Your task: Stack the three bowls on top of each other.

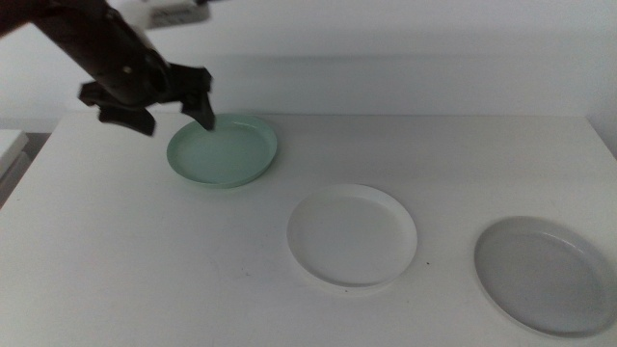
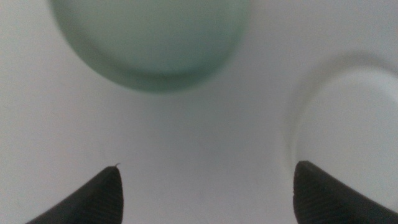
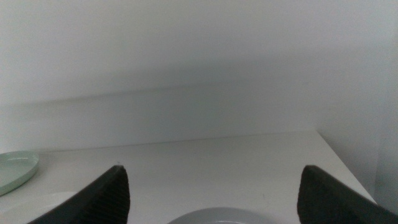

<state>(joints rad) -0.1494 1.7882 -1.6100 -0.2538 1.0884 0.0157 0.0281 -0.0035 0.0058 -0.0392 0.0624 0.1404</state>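
Three bowls (image 1: 352,234) lie apart on the table (image 1: 145,260); left gripper (image 1: 174,114), jaws spread, hovers by the mint one (image 1: 224,151).

We see a dark, near-black left arm (image 1: 92,43) ending in the left gripper (image 1: 174,114), with two blunt black jaws. The right gripper (image 3: 211,193) shows only two dark wedge-shaped jaw tips.
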